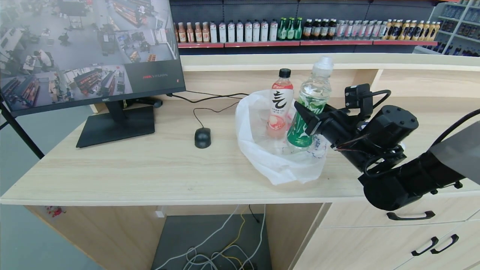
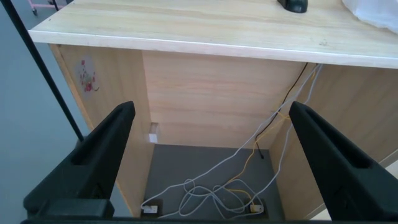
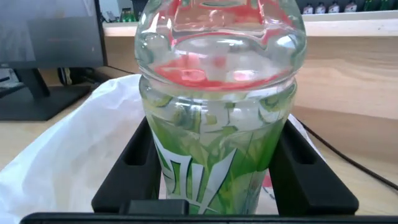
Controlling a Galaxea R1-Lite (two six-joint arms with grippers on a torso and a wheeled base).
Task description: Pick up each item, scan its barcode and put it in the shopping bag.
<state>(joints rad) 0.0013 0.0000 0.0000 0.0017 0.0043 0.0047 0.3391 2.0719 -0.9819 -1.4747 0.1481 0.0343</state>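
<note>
Head view, right pincer [image 1: 306,119] clamps green bottle [image 1: 314,93] at bag [image 1: 277,167] rim, left pincer [image 2: 211,111] gaping.

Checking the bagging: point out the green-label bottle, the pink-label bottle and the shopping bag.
green-label bottle [image 1: 315,90], head view, clear upper body.
pink-label bottle [image 1: 282,98], head view, white label.
shopping bag [image 1: 277,165], head view, near wall.

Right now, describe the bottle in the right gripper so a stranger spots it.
On the light wooden counter, right of the black mouse, sits a white plastic shopping bag with two bottles. Pick the clear bottle with the green label, clamped in the black right gripper. Its neighbour, the pink-labelled bottle, has a black cap; this one's is pale.
</note>
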